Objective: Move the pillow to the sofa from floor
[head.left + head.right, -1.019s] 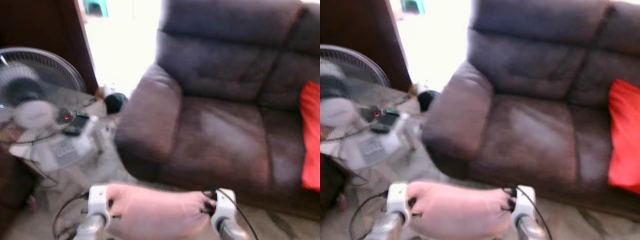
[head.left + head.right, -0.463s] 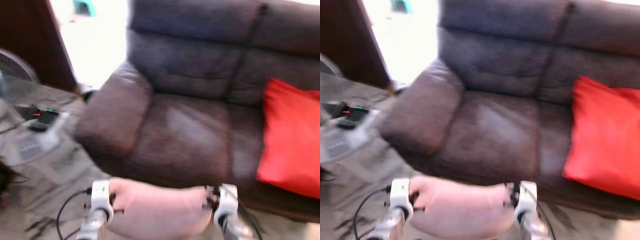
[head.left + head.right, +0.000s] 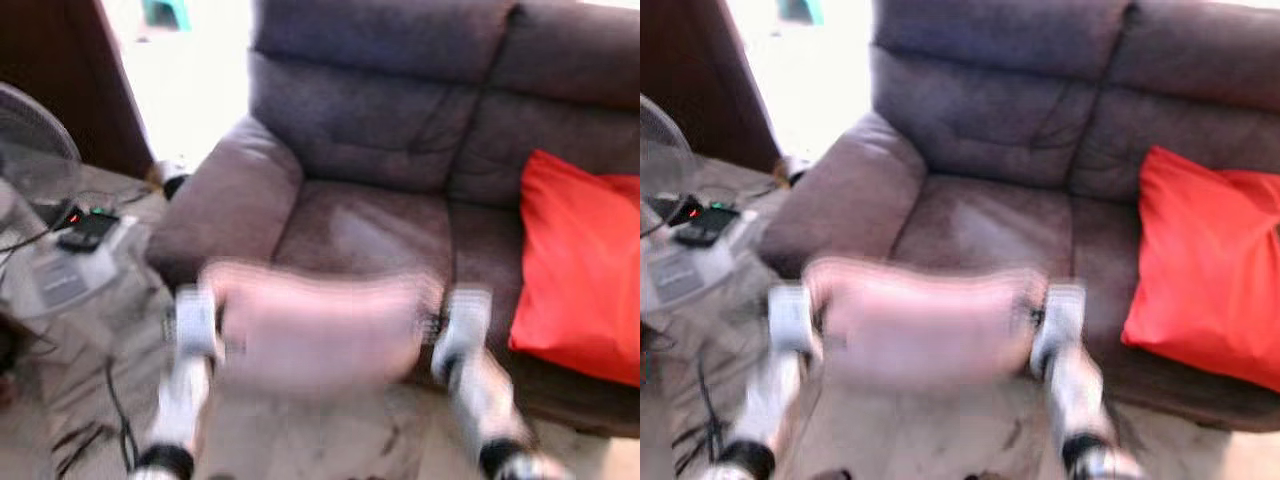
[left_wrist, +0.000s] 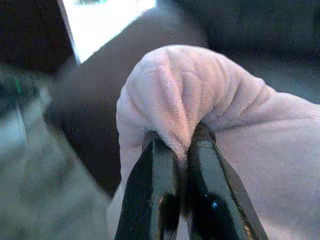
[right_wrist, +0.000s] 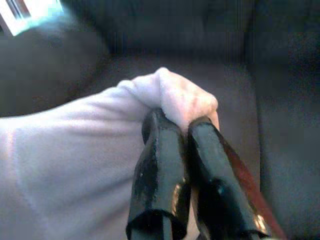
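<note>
A pale pink pillow [image 3: 315, 325] hangs in the air between my two arms, blurred by motion, in front of the dark brown sofa [image 3: 400, 140] and level with its seat edge. My left gripper [image 4: 181, 145] is shut on the pillow's left corner [image 4: 170, 90]. Pinching the pillow's right corner [image 5: 180, 97] is my right gripper [image 5: 182, 122], also shut. The sofa's left seat cushion [image 3: 360, 225] lies just beyond the pillow.
A red cushion [image 3: 575, 275] leans on the sofa's right seat. A standing fan [image 3: 35, 130] and a power strip with cables [image 3: 85, 235] sit on the floor at the left. The sofa's left armrest [image 3: 225, 200] is close to my left arm.
Both arms have raised the pillow from low in the view up to the height of the sofa seat. The camera has also shifted slightly.
</note>
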`<state>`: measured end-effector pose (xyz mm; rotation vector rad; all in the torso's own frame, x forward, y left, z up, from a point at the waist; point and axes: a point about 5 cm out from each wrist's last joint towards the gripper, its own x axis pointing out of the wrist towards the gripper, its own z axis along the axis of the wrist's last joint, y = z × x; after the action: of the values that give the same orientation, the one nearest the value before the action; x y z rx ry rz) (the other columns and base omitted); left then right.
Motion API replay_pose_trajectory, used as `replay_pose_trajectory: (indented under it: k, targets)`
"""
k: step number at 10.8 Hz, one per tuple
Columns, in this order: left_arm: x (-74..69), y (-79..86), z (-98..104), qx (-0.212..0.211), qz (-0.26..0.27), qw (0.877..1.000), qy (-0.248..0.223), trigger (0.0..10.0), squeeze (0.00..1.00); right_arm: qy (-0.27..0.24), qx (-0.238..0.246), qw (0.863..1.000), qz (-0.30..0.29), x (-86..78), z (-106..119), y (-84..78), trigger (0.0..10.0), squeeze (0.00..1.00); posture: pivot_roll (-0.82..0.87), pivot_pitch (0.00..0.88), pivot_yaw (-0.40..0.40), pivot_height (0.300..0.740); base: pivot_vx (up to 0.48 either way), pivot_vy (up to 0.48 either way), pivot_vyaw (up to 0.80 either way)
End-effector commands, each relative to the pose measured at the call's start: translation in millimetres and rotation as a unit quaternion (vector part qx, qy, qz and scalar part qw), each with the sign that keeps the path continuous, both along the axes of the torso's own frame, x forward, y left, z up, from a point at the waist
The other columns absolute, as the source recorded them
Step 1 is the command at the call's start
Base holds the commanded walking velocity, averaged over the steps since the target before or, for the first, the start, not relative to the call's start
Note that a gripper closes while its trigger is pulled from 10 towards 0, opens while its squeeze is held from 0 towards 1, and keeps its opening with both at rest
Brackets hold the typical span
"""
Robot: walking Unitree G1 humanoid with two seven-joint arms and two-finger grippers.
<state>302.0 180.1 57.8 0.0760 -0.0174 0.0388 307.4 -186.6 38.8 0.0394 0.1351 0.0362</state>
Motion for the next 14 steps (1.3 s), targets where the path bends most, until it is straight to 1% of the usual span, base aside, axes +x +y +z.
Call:
replay_pose_trajectory:
  k: [1, 2, 3, 4, 5, 7, 9, 10, 13, 14]
  targets:
    - [3.4, 28.9, 29.9, 0.022, 0.057, 0.996, -0.071, 10.0, 0.0, -0.076, -0.011, 0.995, -0.063, 6.9, 31.0, -32.8, 10.0, 0.0, 0.08, 0.072, -0.074, 0.74, 0.0, 0.0, 0.0]
    - [11.8, 17.7, 58.8, 0.045, 0.026, 0.99, -0.129, 10.0, 0.0, -0.148, -0.008, 0.987, -0.061, 17.6, 61.4, -18.1, 10.0, 0.0, 0.08, 0.071, -0.074, 0.74, 0.0, 0.0, 0.0]
    - [17.2, 10.4, 69.9, 0.04, 0.016, 0.988, -0.146, 10.0, 0.0, -0.174, -0.003, 0.983, -0.061, 21.3, 73.1, -8.9, 10.0, 0.0, 0.09, 0.067, -0.072, 0.74, 0.0, 0.0, 0.0]
    - [22.4, -5.4, 79.7, 0.051, -0.018, 0.987, -0.154, 10.0, 0.0, -0.191, 0.0, 0.98, -0.052, 22.2, 82.6, 3.4, 10.0, 0.0, 0.08, 0.063, -0.068, 0.74, 0.0, 0.0, 0.0]
    - [25.0, -10.7, 90.6, 0.049, -0.023, 0.985, -0.167, 10.0, 0.0, -0.207, -0.007, 0.977, -0.054, 20.4, 90.8, 7.5, 10.0, 0.0, 0.08, 0.061, -0.064, 0.74, 0.0, 0.0, 0.0]
    - [26.2, -13.9, 107.2, 0.054, -0.032, 0.98, -0.189, 10.0, 0.0, -0.228, -0.001, 0.972, -0.055, 18.2, 104.7, 10.0, 10.0, 0.0, 0.08, 0.053, -0.06, 0.74, 0.0, 0.0, 0.0]
    - [28.5, -18.3, 117.9, 0.052, -0.042, 0.977, -0.202, 10.0, 0.0, -0.253, 0.005, 0.966, -0.063, 22.7, 121.4, 9.9, 10.0, 0.0, 0.08, 0.036, -0.059, 0.74, 0.0, 0.0, 0.0]
    - [28.5, -20.9, 118.4, 0.05, -0.046, 0.978, -0.199, 10.0, 0.0, -0.254, 0.006, 0.965, -0.062, 23.6, 124.2, 10.8, 10.0, 0.0, 0.08, 0.033, -0.059, 0.74, 0.0, 0.0, 0.0]
    - [27.2, -21.9, 118.2, 0.045, -0.048, 0.979, -0.193, 10.0, 0.0, -0.243, 0.016, 0.968, -0.063, 23.6, 123.4, 10.0, 10.0, 0.0, 0.08, 0.023, -0.058, 0.74, 0.0, 0.0, 0.0]
    - [28.2, -21.2, 120.1, 0.044, -0.047, 0.979, -0.193, 10.0, 0.0, -0.239, 0.016, 0.969, -0.061, 24.1, 123.0, 10.3, 10.0, 0.0, 0.08, 0.025, -0.059, 0.74, 0.247, 0.0, 0.0]
